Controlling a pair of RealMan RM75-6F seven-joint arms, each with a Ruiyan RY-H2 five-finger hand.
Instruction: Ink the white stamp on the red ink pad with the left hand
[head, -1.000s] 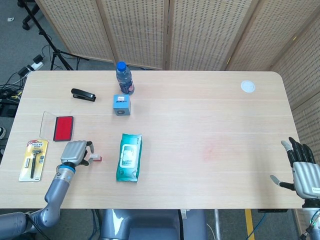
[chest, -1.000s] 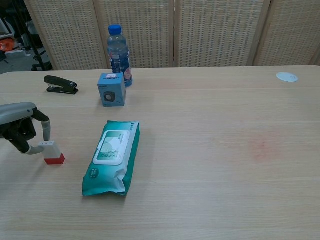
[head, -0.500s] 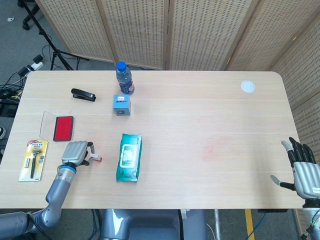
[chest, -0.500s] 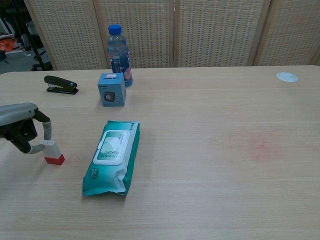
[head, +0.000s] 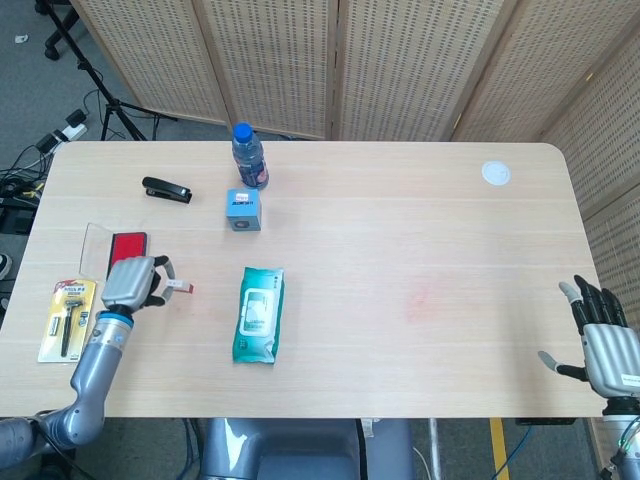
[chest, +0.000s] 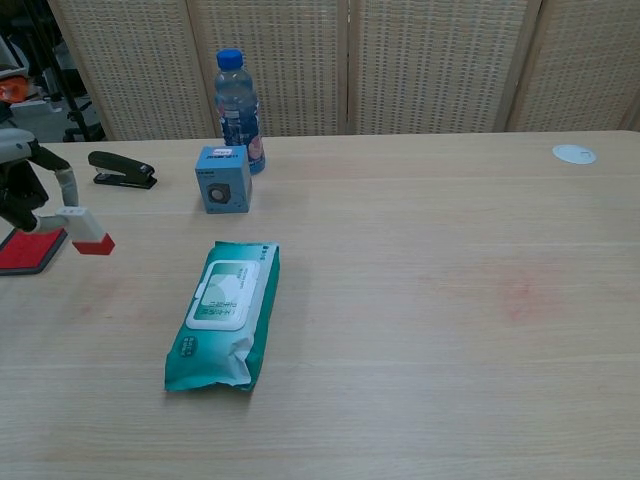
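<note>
The white stamp (chest: 83, 228) is pinched by the left hand (head: 130, 282) and held clear of the table (head: 400, 250), w/ its red base end pointing away from the hand toward the table centre. In the chest view the stamp is seen tilted, approx. horizontal, w/ a shadow on the wood below it. The red ink pad (head: 126, 247) is located just behind the left hand at the table's left edge, its clear lid open on its left; in the chest view only a corner of the pad is shown at the frame's left edge, beside the stamp. The stamp is not in contact w/ the pad.

The right hand (head: 605, 340) is seen at the near right corner, off the table edge, fingers spread, nothing held.

Other items on the table:
- A razor pack (head: 68, 318) is laid near-left of the ink pad, beside the left forearm.
- A black stapler (chest: 122, 170) is set behind the pad.
- A blue box (chest: 223, 179) is placed just in front of a water bottle (chest: 237, 98).
- A teal wet-wipes pack (chest: 224, 310) is laid flat, right of the stamp, well apart.
- A white disc (head: 495, 173) is located at the far right.
</note>
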